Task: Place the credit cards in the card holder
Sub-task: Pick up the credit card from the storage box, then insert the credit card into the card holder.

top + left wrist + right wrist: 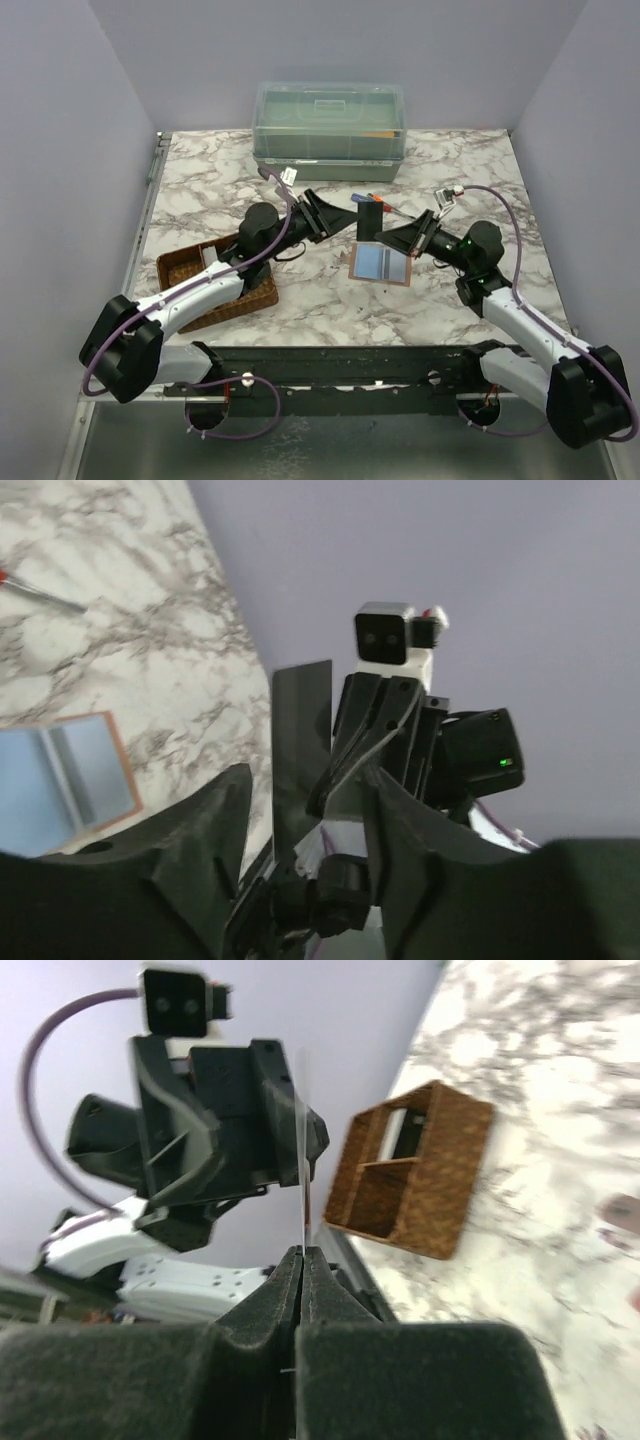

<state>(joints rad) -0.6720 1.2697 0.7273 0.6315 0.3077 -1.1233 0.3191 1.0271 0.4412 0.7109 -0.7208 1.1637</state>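
Note:
The card holder [382,264] lies open on the marble table, with a tan rim and a light blue inside; it also shows in the left wrist view [70,780]. My right gripper [388,238] is shut on a thin dark-looking credit card [370,221] and holds it upright above the holder's far edge. In the right wrist view the card [302,1150] is edge-on, rising from the closed jaws [301,1255]. My left gripper [343,220] is open just left of the card. In the left wrist view the card [300,730] stands between its spread fingers [200,860], without touching them.
A brown woven divided tray [250,296] sits at the near left under the left arm, with something pale in its far compartment [207,257]. A red-and-blue screwdriver [378,201] lies behind the grippers. A clear lidded box [330,130] stands at the back.

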